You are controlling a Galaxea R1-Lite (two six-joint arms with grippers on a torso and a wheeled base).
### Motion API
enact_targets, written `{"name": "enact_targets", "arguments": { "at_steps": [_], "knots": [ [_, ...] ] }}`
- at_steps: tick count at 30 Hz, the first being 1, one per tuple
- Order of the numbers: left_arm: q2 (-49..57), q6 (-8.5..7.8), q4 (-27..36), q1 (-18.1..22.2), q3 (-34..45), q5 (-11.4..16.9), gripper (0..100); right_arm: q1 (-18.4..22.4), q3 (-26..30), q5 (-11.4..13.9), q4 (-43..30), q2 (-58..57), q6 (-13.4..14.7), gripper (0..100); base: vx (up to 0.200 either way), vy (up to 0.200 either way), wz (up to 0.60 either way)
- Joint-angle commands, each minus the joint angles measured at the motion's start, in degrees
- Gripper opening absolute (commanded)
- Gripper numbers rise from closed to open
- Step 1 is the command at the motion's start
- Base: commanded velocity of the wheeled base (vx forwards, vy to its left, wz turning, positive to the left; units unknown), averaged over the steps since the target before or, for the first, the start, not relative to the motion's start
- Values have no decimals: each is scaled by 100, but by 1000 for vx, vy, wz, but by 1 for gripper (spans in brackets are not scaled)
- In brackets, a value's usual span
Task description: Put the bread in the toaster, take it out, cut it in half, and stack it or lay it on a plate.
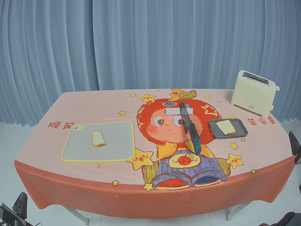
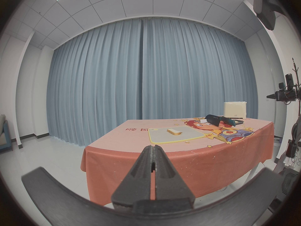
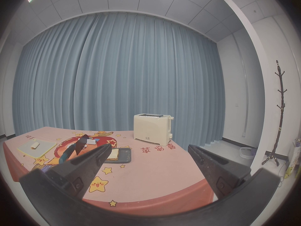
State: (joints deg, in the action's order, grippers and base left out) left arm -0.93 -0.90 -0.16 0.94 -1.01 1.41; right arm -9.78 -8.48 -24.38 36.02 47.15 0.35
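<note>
Bread half (image 1: 98,138): on cutting board (image 1: 120,146), centre-left of head frame, long axis near vertical.
Second half (image 1: 226,127): on grey plate (image 1: 243,131), centre-right.
Left gripper (image 2: 153,148): fingers pressed together, low at frame's lower left; board piece lies up-right of it, so probably the nearer arm.
Right gripper (image 3: 149,148): fingers spread, empty.

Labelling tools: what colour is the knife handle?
The knife handle is teal; the head view shows it best.
</note>
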Motion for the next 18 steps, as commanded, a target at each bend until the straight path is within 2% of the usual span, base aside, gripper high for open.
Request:
{"name": "enact_targets", "arguments": {
  "at_steps": [1, 3, 15, 18],
  "knots": [
    [93, 2, -2, 3, 101, -1, 0, 11, 277, -5, -34, -672, 0, 100, 0, 0, 0],
    [93, -6, -2, 3, 101, -1, 0, 37, 312, -5, -78, -778, 0, 100, 0, 0, 0],
    [93, 2, -2, 3, 101, -1, 0, 398, 356, 30, -1730, -2325, -53, 100, 0, 0, 0],
    [93, 2, -2, 3, 101, -1, 0, 494, 356, 179, -1906, -2518, -71, 100, 0, 0, 0]
  ]
}}
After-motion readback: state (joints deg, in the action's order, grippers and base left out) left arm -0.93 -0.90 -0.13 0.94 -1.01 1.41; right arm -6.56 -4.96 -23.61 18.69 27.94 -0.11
